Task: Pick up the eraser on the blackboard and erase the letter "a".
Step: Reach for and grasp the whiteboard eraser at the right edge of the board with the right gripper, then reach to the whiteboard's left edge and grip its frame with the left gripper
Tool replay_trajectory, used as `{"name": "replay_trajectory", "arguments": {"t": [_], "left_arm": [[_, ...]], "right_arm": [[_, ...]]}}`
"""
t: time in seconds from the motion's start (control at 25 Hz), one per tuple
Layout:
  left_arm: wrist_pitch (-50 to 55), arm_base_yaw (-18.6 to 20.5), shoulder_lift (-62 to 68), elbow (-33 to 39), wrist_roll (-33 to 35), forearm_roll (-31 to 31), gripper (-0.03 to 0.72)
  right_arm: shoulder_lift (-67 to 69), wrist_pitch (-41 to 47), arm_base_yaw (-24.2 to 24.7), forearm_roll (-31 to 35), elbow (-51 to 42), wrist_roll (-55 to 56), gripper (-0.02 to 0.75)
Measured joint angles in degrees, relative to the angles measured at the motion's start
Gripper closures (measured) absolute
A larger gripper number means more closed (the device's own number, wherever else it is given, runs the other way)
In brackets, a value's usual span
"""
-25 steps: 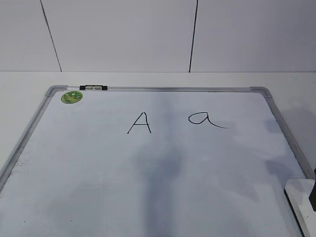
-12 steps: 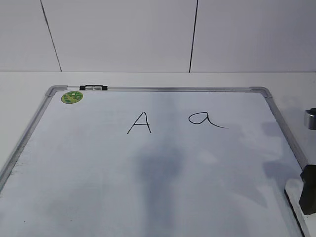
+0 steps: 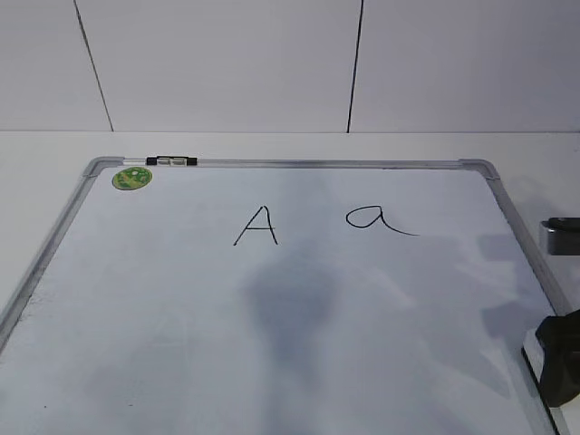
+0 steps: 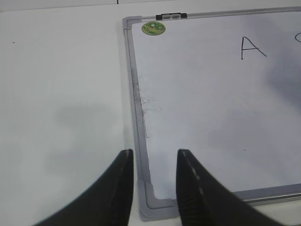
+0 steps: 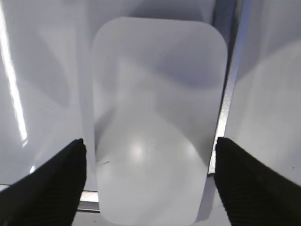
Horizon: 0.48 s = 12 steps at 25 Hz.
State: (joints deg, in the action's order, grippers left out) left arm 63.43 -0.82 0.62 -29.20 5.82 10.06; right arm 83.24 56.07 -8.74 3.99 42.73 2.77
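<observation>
Blackboard [image 3: 181,362] lying flat, its silver frame bounding a broad bare surface. Right gripper [image 5: 150,181], jaws spread wide, straddling the eraser [image 5: 155,117] at the board's near right edge. Left gripper [image 4: 153,183], jaws narrowly parted and empty, above the near left corner. Letter "a" [image 3: 373,218] right of centre.

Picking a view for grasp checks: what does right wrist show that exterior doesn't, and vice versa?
Right wrist only: the whole eraser from above, with the right gripper open and its fingers on either side, apart from it.

Exterior only: the letter "a", capital "A", green sticker, clip on the far frame.

Both: the blackboard, its right frame, and the eraser, which the exterior view cuts off at the bottom right.
</observation>
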Motion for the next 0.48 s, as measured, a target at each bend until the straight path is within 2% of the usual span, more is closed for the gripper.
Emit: {"name": "replay_trajectory", "arguments": {"t": [0.48], "left_arm": [[0.0, 0.0, 0.0, 0.0, 0.0, 0.0, 0.453]], "right_arm": [[3.49, -3.28, 0.0, 0.36, 0.0, 0.0, 0.081]]}}
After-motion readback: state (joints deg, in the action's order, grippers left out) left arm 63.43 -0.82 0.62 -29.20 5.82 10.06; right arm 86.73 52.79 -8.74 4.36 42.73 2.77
